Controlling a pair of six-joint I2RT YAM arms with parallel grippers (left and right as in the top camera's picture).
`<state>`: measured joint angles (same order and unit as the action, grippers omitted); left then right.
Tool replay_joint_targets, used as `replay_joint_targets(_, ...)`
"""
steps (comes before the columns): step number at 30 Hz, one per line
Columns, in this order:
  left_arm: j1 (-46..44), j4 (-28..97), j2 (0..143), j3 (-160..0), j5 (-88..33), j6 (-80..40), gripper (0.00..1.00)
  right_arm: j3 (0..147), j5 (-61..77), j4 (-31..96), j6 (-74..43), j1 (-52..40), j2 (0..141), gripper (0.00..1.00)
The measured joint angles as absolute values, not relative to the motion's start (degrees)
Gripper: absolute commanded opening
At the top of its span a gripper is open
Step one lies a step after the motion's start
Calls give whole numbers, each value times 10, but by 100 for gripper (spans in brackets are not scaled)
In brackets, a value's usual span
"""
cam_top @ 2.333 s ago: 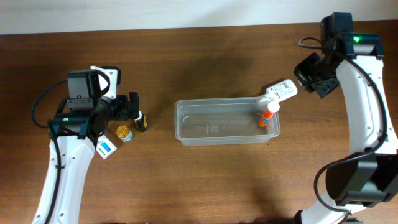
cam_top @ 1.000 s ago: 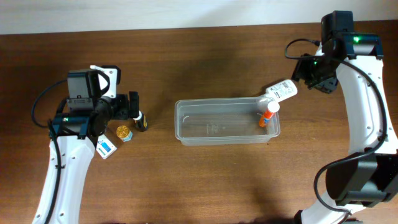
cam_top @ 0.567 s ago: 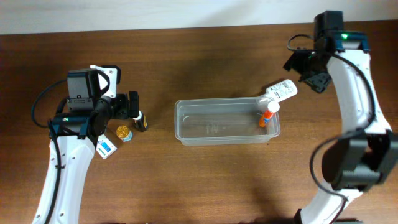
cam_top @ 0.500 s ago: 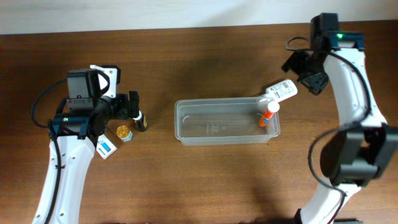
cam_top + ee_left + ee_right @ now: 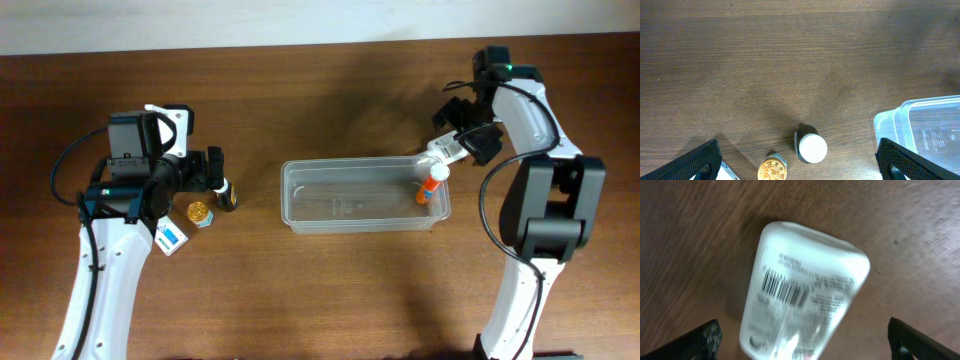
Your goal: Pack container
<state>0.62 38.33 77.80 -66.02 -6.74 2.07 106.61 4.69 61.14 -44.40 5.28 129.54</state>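
Note:
The clear container (image 5: pixel 350 196) lies at the table's middle, and its corner (image 5: pixel 927 125) shows in the left wrist view. An orange glue stick (image 5: pixel 428 186) leans inside its right end. A white tube (image 5: pixel 445 150) rests against the container's far right corner. My right gripper (image 5: pixel 466 131) hangs open right over that tube (image 5: pixel 805 292), jaws wide to either side and not touching it. My left gripper (image 5: pixel 214 176) is open above a small dark bottle with a white cap (image 5: pixel 812 148) and holds nothing.
A gold-lidded jar (image 5: pixel 200 213) and a blue and white packet (image 5: pixel 171 238) lie by the dark bottle (image 5: pixel 229 196) at the left. The jar (image 5: pixel 772 169) sits on the table below the left fingers (image 5: pixel 700 159). Bare brown wood surrounds the container.
The right arm has swung left and down from the far right edge until it is over the white tube, its jaws spreading wider. The left arm and all objects stay put.

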Motion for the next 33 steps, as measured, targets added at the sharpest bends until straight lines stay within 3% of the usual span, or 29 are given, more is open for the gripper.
replay_joint_targets(19,6,372,778,-660,-68,21,99,1066,50,572,-456,53,1330,93)
replay_joint_targets(28,6,371,778,-660,-69,21,99,1071,51,582,-460,53,1334,70)
replay_joint_targets(33,6,371,778,-660,-69,21,99,1071,51,587,-461,53,1334,62)
